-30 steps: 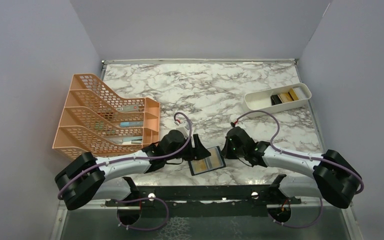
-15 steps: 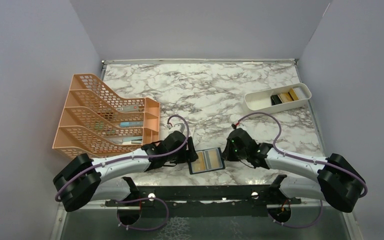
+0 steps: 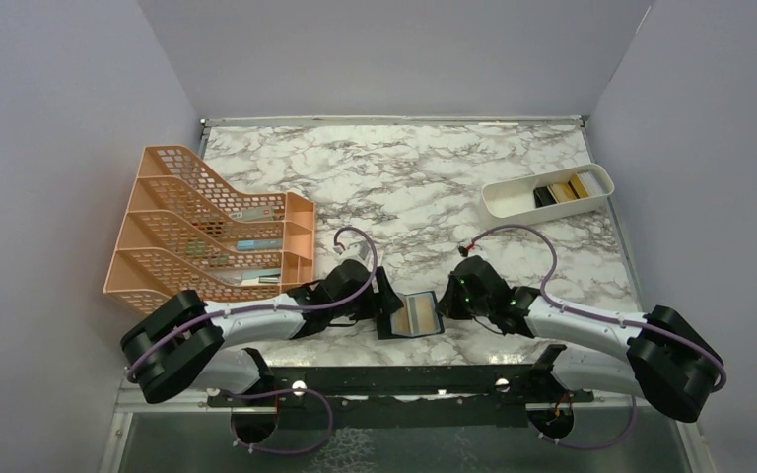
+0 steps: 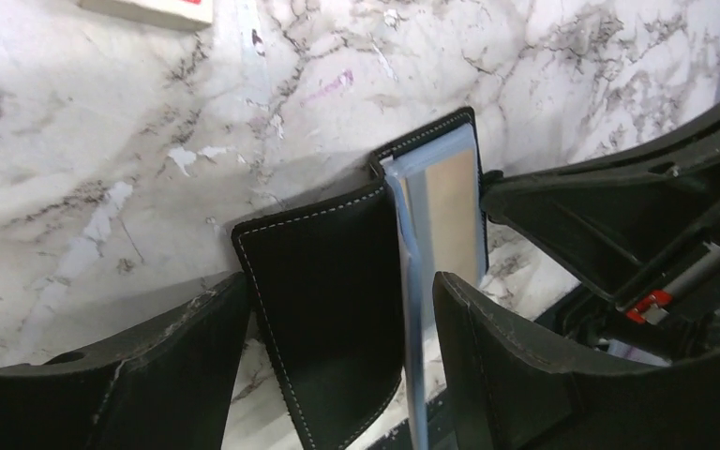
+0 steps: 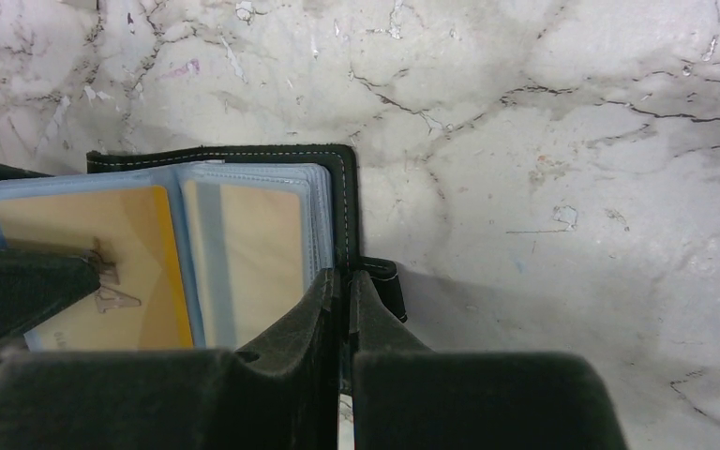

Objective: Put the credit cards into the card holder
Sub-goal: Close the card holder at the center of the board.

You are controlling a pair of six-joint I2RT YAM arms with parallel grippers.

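Currently my right gripper (image 5: 345, 281) is clenched on the wallet's (image 4: 323, 375) edge, while my left gripper (image 4: 337, 291) stands spread, the wallet's raised cover between its fingers (image 4: 525, 375). Just past the right jaws a yellow card (image 5: 103, 253) sits in a clear sleeve (image 5: 202, 244). Under both jaws lies the marble table (image 3: 404, 177); farther out I see an orange rack (image 3: 207, 232), a white tray (image 3: 508, 200) and grey walls (image 3: 79, 148). Both arms lie low, angled inward toward each other.

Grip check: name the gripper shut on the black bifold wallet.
The right gripper, pinched shut on the edge of the black bifold wallet; the left gripper stands open around its cover.
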